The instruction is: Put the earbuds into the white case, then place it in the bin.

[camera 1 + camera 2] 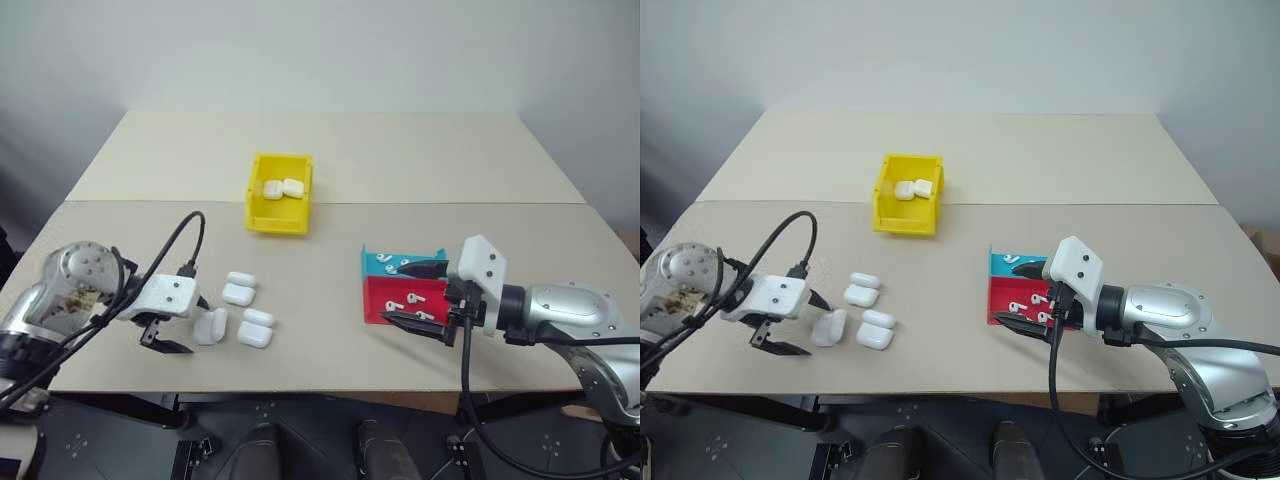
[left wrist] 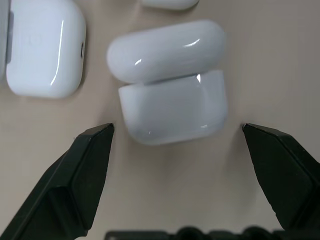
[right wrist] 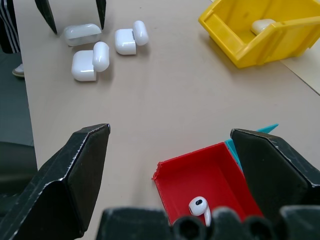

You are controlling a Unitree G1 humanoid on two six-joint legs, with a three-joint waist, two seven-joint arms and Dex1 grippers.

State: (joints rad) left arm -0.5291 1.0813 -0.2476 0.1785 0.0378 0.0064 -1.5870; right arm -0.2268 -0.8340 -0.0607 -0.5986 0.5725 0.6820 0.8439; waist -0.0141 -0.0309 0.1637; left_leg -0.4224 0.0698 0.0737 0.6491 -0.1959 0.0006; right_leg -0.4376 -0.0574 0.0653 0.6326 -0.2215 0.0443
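A white case (image 2: 175, 107) lies on the table with its lid (image 2: 167, 50) flipped back. My left gripper (image 1: 188, 325) is open and points down, one finger on each side of the case (image 1: 210, 325) with gaps to both. Two more white cases (image 1: 240, 287) lie right beside it. My right gripper (image 1: 418, 296) is open and hovers over the red tray (image 1: 385, 300) and blue tray (image 1: 378, 263), which hold earbuds (image 3: 199, 205). The yellow bin (image 1: 262, 215) stands further back with two cases (image 1: 282, 187) in it.
The cases lie close together at the front left, another case (image 2: 45, 47) right beside the one between my fingers. The trays sit at the front right. A seam runs across the table under the bin.
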